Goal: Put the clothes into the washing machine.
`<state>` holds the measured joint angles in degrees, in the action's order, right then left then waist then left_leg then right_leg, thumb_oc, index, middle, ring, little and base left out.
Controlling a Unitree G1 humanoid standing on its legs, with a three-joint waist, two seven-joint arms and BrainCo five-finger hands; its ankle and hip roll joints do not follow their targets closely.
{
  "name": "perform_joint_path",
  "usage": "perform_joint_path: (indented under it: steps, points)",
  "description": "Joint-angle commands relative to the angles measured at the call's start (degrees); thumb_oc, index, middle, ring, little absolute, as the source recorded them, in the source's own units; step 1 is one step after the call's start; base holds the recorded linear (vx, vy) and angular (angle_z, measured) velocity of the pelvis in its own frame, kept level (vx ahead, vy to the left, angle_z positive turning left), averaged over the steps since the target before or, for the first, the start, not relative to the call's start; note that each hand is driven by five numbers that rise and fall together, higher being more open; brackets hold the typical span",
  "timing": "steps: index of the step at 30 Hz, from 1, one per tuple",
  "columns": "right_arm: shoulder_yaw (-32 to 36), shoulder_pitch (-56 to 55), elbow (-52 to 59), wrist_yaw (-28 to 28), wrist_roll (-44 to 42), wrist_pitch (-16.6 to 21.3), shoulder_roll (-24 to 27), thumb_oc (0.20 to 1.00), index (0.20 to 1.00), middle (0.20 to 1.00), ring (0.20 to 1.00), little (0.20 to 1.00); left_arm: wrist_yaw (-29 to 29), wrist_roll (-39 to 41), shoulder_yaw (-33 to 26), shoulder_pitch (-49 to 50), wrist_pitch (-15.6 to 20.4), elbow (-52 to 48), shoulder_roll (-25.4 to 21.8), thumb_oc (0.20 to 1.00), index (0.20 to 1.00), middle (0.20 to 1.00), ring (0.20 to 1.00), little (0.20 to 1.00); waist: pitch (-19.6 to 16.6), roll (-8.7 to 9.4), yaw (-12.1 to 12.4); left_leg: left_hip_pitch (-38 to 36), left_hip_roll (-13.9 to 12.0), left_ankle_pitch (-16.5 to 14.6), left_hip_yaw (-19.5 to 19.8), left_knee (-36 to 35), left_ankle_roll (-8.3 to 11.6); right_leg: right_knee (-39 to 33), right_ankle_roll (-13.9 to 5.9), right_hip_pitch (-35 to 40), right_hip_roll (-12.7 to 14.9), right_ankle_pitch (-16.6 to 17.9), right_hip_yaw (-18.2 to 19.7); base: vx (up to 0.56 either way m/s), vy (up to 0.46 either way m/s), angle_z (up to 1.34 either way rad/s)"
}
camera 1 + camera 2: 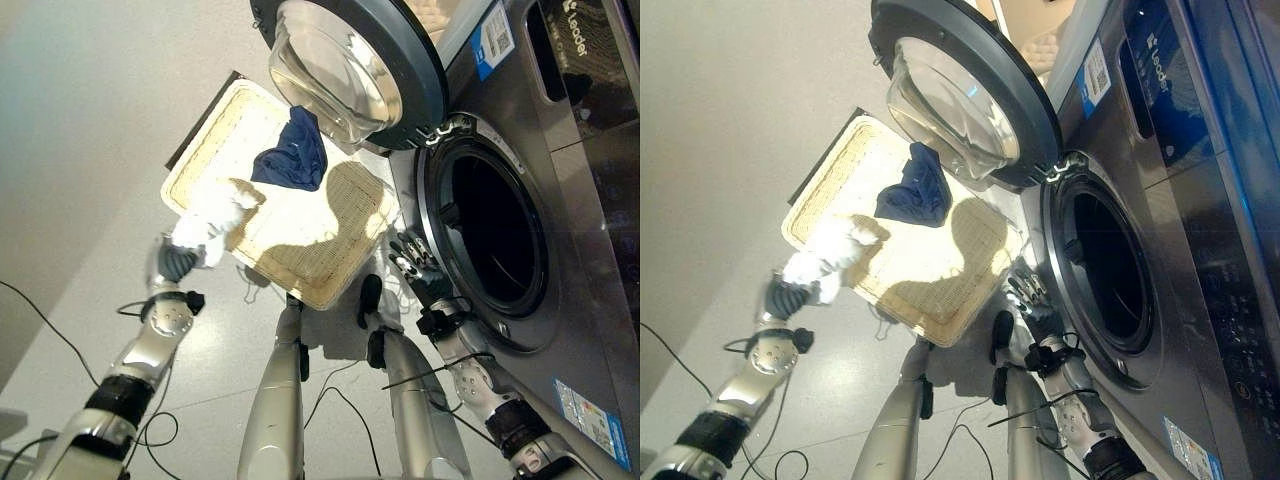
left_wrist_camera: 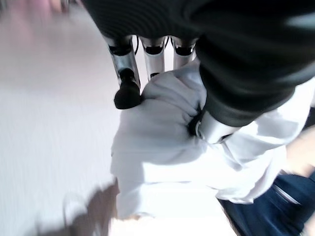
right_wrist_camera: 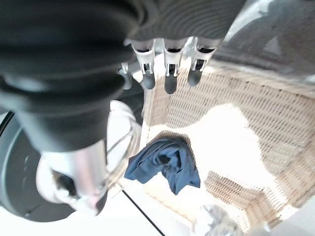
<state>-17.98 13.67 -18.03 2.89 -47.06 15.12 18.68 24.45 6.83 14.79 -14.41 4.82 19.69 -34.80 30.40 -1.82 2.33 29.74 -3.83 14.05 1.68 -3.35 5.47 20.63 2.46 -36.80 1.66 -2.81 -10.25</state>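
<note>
The left hand [image 1: 178, 262] has its fingers [image 2: 127, 91] curled round a white garment [image 1: 215, 215], gripped at the left corner of the wicker basket [image 1: 330, 275]. A dark blue garment [image 1: 293, 155] lies in the basket under the open door [image 1: 345, 65] of the washing machine [image 1: 560, 200]. The right hand [image 1: 412, 262] hangs by the drum opening [image 1: 495, 235], fingers relaxed and empty. No clothes can be seen in the drum, so both garments seem left to load
</note>
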Motion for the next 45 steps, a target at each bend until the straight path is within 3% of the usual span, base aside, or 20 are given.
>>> perform_joint_path:
  steps: [1, 4, 5, 8, 10, 20, 26, 27, 34, 41, 42, 45]
  points:
    - [-0.1, -0.5, 6.1, -1.3, 7.8, 2.3, -0.1, 1.000, 1.000, 1.000, 1.000, 1.000, -12.4, 6.8, 0.4, -1.5, 10.4, -9.1, 0.0, 0.200, 0.200, 0.200, 0.200, 0.200, -0.6, -1.30, -1.5, -3.3, 5.2, -4.6, -2.4, 1.3, -2.23, -12.3, -6.52, 7.4, 0.4, 6.9, 0.8, -0.02, 0.033, 0.02]
    - [-1.5, 0.6, 6.1, -1.8, 14.5, 1.2, 1.0, 1.000, 1.000, 1.000, 1.000, 1.000, -19.5, 9.5, 1.7, -1.1, 13.6, -12.5, -0.2, 0.200, 0.200, 0.200, 0.200, 0.200, -0.6, -1.62, -1.3, -3.4, 5.5, -4.8, -2.3, 1.7, -2.50, -12.2, -6.53, 7.7, 0.6, 6.9, 0.7, -0.01, 0.039, 0.02]
    - [-2.7, 1.8, 5.5, -2.1, 18.0, -0.7, 2.1, 1.000, 1.000, 1.000, 1.000, 1.000, -22.7, 11.2, 2.8, -1.5, 14.6, -13.8, -0.6, 0.200, 0.200, 0.200, 0.200, 0.200, -0.6, -1.71, -1.1, -3.6, 5.6, -4.9, -2.3, 2.0, -2.56, -12.0, -6.59, 7.9, 0.7, 6.8, 0.6, 0.00, 0.000, 0.00]
    - [-4.9, 5.0, 3.4, -0.9, 20.5, -5.2, 4.0, 1.000, 1.000, 1.000, 1.000, 1.000, -27.8, 13.0, 4.8, -3.4, 15.5, -15.0, -1.1, 0.200, 0.200, 0.200, 0.200, 0.200, -0.6, -1.77, -0.7, -3.7, 5.8, -5.1, -2.0, 2.4, -2.79, -11.8, -6.62, 8.3, 0.9, 6.8, 0.3, 0.00, -0.001, 0.03]
    - [-6.4, 7.5, 2.0, 0.3, 17.9, -7.9, 5.2, 1.000, 1.000, 1.000, 1.000, 1.000, -30.9, 14.4, 6.6, -5.4, 14.3, -16.6, -2.1, 0.200, 0.200, 0.200, 0.200, 0.200, -0.6, -1.68, -0.3, -4.1, 6.0, -5.3, -1.9, 2.5, -2.97, -11.7, -6.68, 8.7, 1.1, 6.7, -0.2, 0.01, -0.023, 0.06]
    - [-10.5, 13.1, -0.6, 2.1, 14.9, -13.0, 5.5, 1.000, 1.000, 1.000, 1.000, 1.000, -38.2, 17.0, 11.7, -9.5, 11.5, -19.5, -4.0, 0.200, 0.200, 0.200, 0.200, 0.200, -0.6, -1.65, 0.0, -5.2, 6.2, -5.2, -2.3, 1.5, -3.24, -13.0, -7.02, 9.6, 1.3, 7.6, -0.3, 0.00, -0.010, 0.02]
    - [-11.4, 13.7, -1.0, 3.0, 13.1, -13.1, 5.1, 1.000, 1.000, 1.000, 1.000, 1.000, -39.7, 18.1, 13.0, -10.2, 10.1, -19.6, -3.3, 0.200, 0.200, 0.200, 0.200, 0.200, -0.6, -1.55, -0.1, -5.3, 6.3, -5.3, -2.5, 1.4, -3.32, -13.5, -7.08, 9.6, 1.3, 8.0, -0.1, 0.00, 0.006, 0.00]
    - [-12.7, 14.3, 0.1, 3.2, 9.6, -12.3, 3.9, 1.000, 1.000, 1.000, 1.000, 1.000, -40.2, 18.5, 15.7, -11.7, 8.0, -18.0, -3.1, 0.200, 0.200, 0.200, 0.200, 0.200, -0.6, -1.17, -0.7, -5.4, 6.3, -5.4, -3.1, 1.5, -3.36, -14.0, -7.23, 9.5, 1.3, 8.6, 0.5, -0.01, 0.039, 0.00]
    - [-13.2, 13.4, 2.2, 7.1, -2.6, -10.0, 2.4, 1.000, 1.000, 1.000, 1.000, 1.000, -39.6, 16.4, 18.2, -12.1, 5.3, -16.0, -2.7, 0.200, 0.200, 0.200, 0.200, 0.200, -0.6, -1.01, -1.2, -5.4, 6.3, -5.2, -4.0, 0.9, -3.56, -15.1, -7.46, 9.3, 1.3, 9.5, 1.2, -0.01, 0.018, -0.06]
    - [-13.3, 13.3, 2.4, 8.3, -5.4, -10.3, 2.0, 1.000, 1.000, 1.000, 1.000, 1.000, -39.0, 15.7, 18.7, -12.3, 4.6, -15.3, -2.8, 0.200, 0.200, 0.200, 0.200, 0.200, -0.6, -1.04, -1.3, -5.4, 6.3, -5.2, -4.0, 0.8, -3.57, -15.1, -7.48, 9.3, 1.3, 9.5, 1.3, 0.00, 0.008, -0.01]
    - [-13.3, 11.5, 2.8, 15.8, -20.5, -11.7, 0.8, 1.000, 1.000, 1.000, 1.000, 1.000, -39.7, 14.3, 20.5, -12.7, 2.5, -12.0, -3.6, 0.200, 0.200, 0.200, 0.200, 0.200, -0.6, -1.03, -1.8, -5.4, 6.4, -4.9, -4.6, 0.5, -3.59, -16.0, -7.65, 9.1, 1.4, 10.3, 1.8, 0.01, 0.046, -0.03]
    - [-13.1, 11.2, 2.4, 18.3, -26.5, -12.1, 0.1, 1.000, 1.000, 1.000, 1.000, 1.000, -40.6, 13.8, 21.4, -12.9, 1.0, -10.6, -3.6, 0.200, 0.200, 0.200, 0.200, 0.200, -0.6, -0.99, -2.0, -5.4, 6.5, -4.9, -4.8, 0.3, -3.61, -16.5, -7.73, 9.1, 1.3, 10.7, 2.0, 0.01, 0.019, -0.12]
